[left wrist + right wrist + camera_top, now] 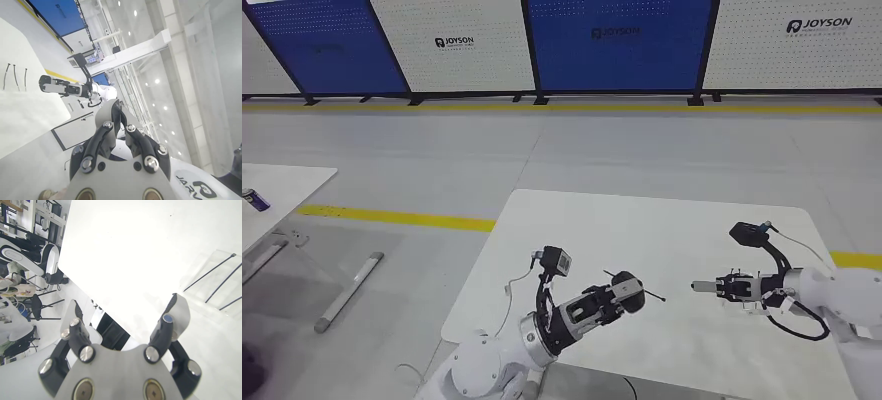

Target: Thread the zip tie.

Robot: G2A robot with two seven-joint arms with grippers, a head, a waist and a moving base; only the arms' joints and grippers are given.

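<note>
Left gripper [118, 111] clenched on zip tie [650, 294], over table [642, 230] near front edge. Right gripper [124, 298] released, toward right edge, near spare zip ties [209, 273].

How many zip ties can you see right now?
4. Three lie side by side on the table: first, second, third. The fourth is pinched in the left gripper. None seems hidden.
</note>
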